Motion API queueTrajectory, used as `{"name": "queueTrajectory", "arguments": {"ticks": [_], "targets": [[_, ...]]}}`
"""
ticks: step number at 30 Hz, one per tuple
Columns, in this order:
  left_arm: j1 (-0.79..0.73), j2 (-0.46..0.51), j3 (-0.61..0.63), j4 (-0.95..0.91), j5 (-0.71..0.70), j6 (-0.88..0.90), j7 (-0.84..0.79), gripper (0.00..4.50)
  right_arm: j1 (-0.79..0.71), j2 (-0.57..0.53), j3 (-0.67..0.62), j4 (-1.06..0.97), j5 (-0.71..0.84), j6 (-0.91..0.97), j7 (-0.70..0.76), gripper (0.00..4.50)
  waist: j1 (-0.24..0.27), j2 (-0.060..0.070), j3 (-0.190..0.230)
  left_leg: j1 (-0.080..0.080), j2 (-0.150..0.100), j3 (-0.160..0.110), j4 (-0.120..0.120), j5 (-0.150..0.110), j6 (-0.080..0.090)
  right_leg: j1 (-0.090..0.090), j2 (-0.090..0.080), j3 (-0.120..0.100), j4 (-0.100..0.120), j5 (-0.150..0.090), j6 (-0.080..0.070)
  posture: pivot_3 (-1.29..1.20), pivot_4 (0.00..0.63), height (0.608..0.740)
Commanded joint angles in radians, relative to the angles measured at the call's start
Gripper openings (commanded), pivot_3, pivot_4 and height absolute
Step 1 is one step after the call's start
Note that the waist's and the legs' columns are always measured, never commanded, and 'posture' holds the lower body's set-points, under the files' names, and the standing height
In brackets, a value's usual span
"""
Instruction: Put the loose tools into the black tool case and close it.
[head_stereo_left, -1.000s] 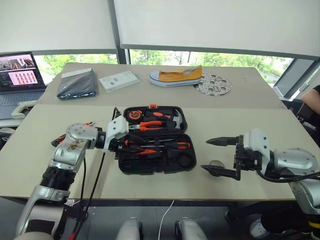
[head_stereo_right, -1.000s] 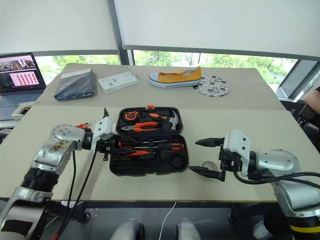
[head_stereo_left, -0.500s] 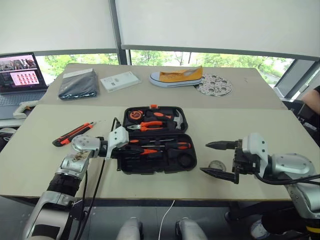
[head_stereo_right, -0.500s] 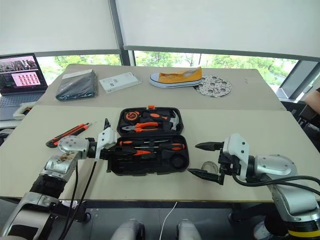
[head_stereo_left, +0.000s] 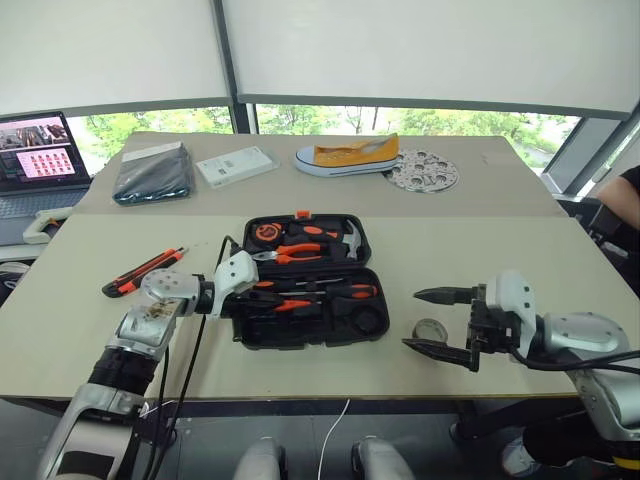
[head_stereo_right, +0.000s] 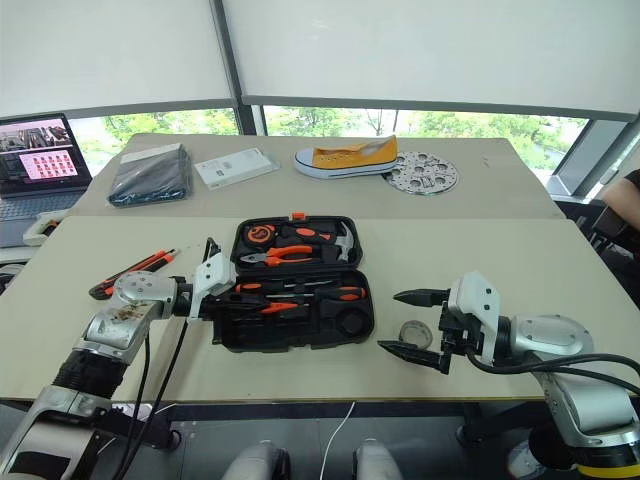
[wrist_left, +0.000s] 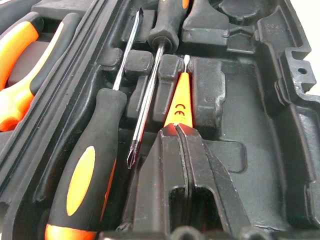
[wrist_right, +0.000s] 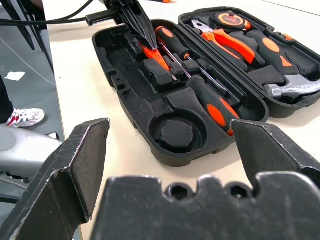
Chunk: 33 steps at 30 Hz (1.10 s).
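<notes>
- Now your left gripper reaches into the near half of the black tool case, its fingers pinched tight on the butt end of the small orange tester, which lies along a moulded slot straight ahead of the fingertips.
- Just beside the tester, on its far side from the case's open edge, you see two screwdrivers bedded in their slots, one with a fat black-and-orange handle.
- Past those, in the lid half beyond the hinge, sit the orange-handled pliers, the hammer and the tape measure.
- Behind your left gripper, out on the table and well apart from the case, the orange-and-black knife tool lies loose.
- Your right gripper hovers with its two fingers spread wide and nothing between them, off the case's right end.
- Beneath those spread fingers, the small tape roll rests flat on the table, near the lower fingertip.
- Farther back from both grippers you have a dark pouch, a white box, a yellow shoe, a perforated metal disc and a laptop.
</notes>
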Motion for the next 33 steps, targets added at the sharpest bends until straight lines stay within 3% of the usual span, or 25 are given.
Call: {"name": "queueTrajectory", "arguments": {"ticks": [1,3,8,13,19,23,25,30,33], "targets": [[0.037,-0.011,0.135,-0.034,-0.114,-0.052,0.019,0.28,-0.024,0.026,-0.029,0.000,0.013,-0.071,0.014,4.50,-0.001,0.000,0.000,-0.001,0.000,0.000,0.000,0.000,0.000,-0.001,0.000,0.000,0.000,0.000,0.000,0.00,0.150,0.740],[0.084,-0.003,0.229,-0.081,-0.197,-0.053,0.021,0.76,-0.035,0.063,-0.041,0.012,0.006,-0.127,0.003,4.50,-0.007,-0.002,0.001,-0.002,0.000,0.000,0.000,0.000,0.000,-0.002,0.000,0.000,0.000,0.000,0.000,0.00,0.150,0.740],[0.268,0.066,0.415,-0.145,-0.262,-0.055,0.061,2.67,-0.031,0.135,-0.059,0.030,0.017,-0.210,-0.005,4.50,-0.014,-0.002,0.001,-0.003,0.001,0.000,-0.002,0.000,0.000,-0.003,0.000,0.000,-0.002,0.000,0.000,0.00,0.150,0.740],[0.574,0.077,0.712,-0.148,-0.284,-0.076,0.198,4.32,-0.001,0.208,-0.070,0.005,0.093,-0.222,-0.014,4.50,-0.018,-0.004,0.002,-0.001,0.002,0.002,-0.005,0.000,0.000,-0.003,-0.001,0.000,-0.003,0.000,-0.001,0.00,0.150,0.740],[0.835,0.013,0.900,-0.159,-0.305,-0.094,0.296,4.41,0.034,0.261,-0.050,-0.031,0.071,-0.271,-0.040,4.50,-0.003,-0.005,0.002,0.002,0.004,0.003,-0.007,-0.001,-0.001,-0.002,-0.004,0.000,-0.003,-0.005,-0.009,0.00,0.150,0.740],[0.885,-0.029,0.970,-0.169,-0.341,-0.058,0.385,4.41,0.057,0.291,-0.036,-0.067,0.074,-0.277,-0.064,4.50,0.009,-0.007,0.001,0.003,0.003,0.004,-0.007,-0.006,-0.009,-0.004,-0.008,-0.002,-0.003,-0.005,-0.009,0.00,0.150,0.740],[0.871,-0.026,0.971,-0.187,-0.368,-0.019,0.417,4.41,0.065,0.295,-0.031,-0.069,0.066,-0.289,-0.061,4.50,0.013,-0.008,0.000,0.003,0.003,0.004,-0.007,-0.006,-0.010,-0.006,-0.010,-0.004,-0.003,-0.005,-0.009,0.00,0.150,0.740],[0.726,0.100,0.894,-0.196,-0.387,0.188,0.494,4.41,0.056,0.281,-0.004,-0.080,0.041,-0.278,-0.072,4.50,0.019,-0.011,-0.001,0.002,0.003,0.005,-0.007,-0.006,-0.010,-0.005,-0.013,-0.010,-0.003,-0.005,-0.009,0.00,0.150,0.740],[0.562,0.220,0.769,-0.133,-0.329,0.297,0.511,4.41,0.036,0.261,0.012,-0.124,0.049,-0.195,-0.126,4.50,0.015,-0.011,-0.001,0.002,0.002,0.005,-0.007,-0.006,-0.010,-0.003,-0.013,-0.010,-0.003,-0.005,-0.009,0.00,0.150,0.740]]}}
